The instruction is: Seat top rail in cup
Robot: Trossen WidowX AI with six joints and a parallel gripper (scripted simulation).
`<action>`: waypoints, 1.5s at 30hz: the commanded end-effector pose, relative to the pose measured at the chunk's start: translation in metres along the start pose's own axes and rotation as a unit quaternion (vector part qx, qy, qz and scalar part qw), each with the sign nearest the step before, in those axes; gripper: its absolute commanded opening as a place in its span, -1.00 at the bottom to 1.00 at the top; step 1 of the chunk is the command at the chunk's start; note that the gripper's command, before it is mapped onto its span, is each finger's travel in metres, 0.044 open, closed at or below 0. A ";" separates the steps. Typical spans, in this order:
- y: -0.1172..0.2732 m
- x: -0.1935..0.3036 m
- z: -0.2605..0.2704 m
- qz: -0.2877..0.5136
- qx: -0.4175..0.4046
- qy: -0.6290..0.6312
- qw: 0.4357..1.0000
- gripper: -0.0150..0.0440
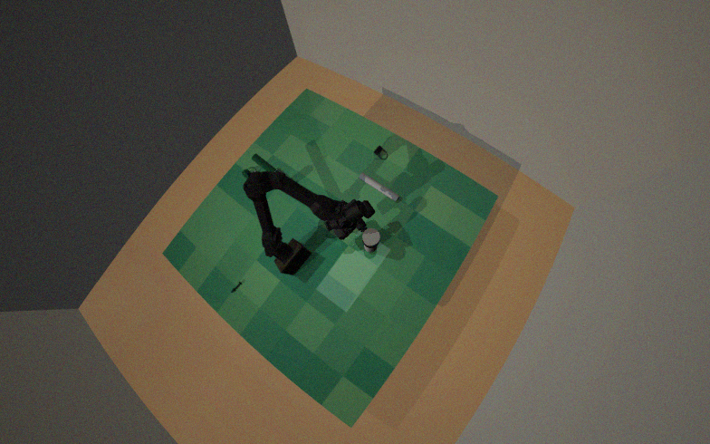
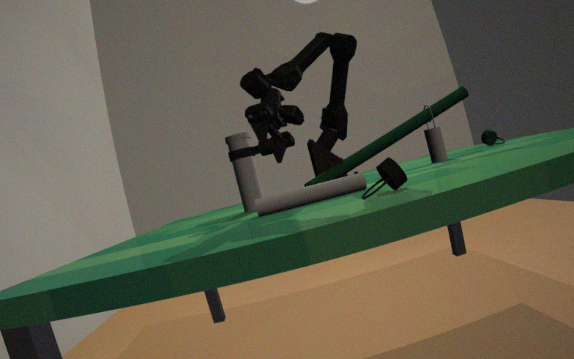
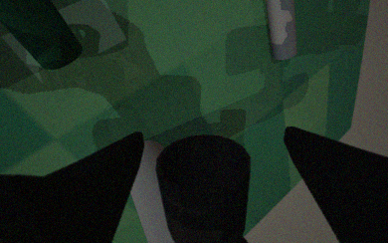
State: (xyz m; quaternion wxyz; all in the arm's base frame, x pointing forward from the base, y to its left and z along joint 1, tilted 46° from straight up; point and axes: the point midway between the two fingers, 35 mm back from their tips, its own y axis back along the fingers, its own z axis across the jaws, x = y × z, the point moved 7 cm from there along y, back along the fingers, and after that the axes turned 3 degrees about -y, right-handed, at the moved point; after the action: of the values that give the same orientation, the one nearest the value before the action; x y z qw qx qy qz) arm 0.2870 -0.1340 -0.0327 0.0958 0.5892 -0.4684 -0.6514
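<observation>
The big grey post (image 2: 250, 182) stands upright with its cap (image 2: 237, 136) (image 1: 370, 236) on top. The black brace band (image 2: 240, 153) is high on it, just below the cap. The black rail-end cup (image 2: 267, 146) (image 3: 204, 184) hangs from the band. My gripper (image 2: 271, 147) (image 3: 213, 135) is open, its fingers on either side of the cup with gaps in the wrist view. The dark green rail (image 2: 393, 135) (image 3: 45, 40) slopes down through the loop cap's wire loop (image 2: 427, 105). Its low end is near the table top, apart from the cup and gripper.
A short grey post (image 2: 435, 144) stands under the loop. A grey tube (image 2: 310, 194) (image 1: 379, 187) (image 3: 284, 30) lies near the big post's foot. A black cap with a loop (image 2: 391, 173) (image 1: 378, 150) and a green looped cap (image 2: 488, 137) lie on the table.
</observation>
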 end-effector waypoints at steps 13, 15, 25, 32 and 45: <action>-0.003 0.001 0.003 -0.002 -0.004 -0.006 1.000 0.02; -0.003 0.001 0.003 -0.002 -0.004 -0.006 1.000 -0.03; 0.000 0.004 0.009 -0.020 -0.005 0.025 0.999 -0.49; 0.003 0.007 0.013 -0.035 -0.006 0.051 0.998 -0.49; 0.007 0.013 0.020 -0.059 -0.007 0.093 0.994 -0.49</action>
State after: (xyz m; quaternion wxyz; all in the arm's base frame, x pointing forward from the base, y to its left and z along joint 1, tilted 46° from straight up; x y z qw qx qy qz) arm 0.2645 -0.1351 -0.0380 0.1059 0.6664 -0.4209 -0.6063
